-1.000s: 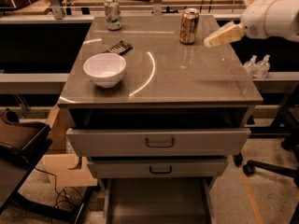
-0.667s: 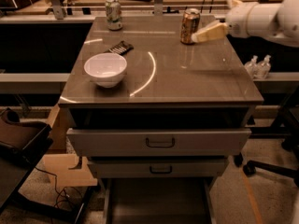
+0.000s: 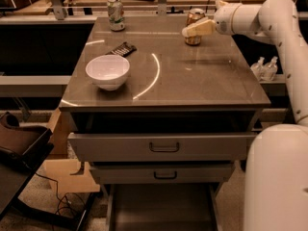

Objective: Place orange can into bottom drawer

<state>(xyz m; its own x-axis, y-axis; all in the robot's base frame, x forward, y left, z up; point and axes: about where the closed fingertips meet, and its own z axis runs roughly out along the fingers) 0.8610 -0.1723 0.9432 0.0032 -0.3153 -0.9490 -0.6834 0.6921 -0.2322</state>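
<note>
Grey table (image 3: 207, 81), glossy top | small orange-copper metallic can (image 3: 195, 16) at 1 o'clock, near far edge | jaws of white arm (image 3: 250, 18) at its near side; clamped or apart: cannot tell | lowest grey drawer (image 3: 163, 211) open, 6 o'clock | risk: off-centre squeeze topples can.

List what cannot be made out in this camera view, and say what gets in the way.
1. Camera view: the claw, at the far right of the table, covers the middle of the orange can.
2. The picture's lower edge cuts off the front of the bottom drawer.
3. The small dark object beyond the white bowl is too small to identify.
</note>
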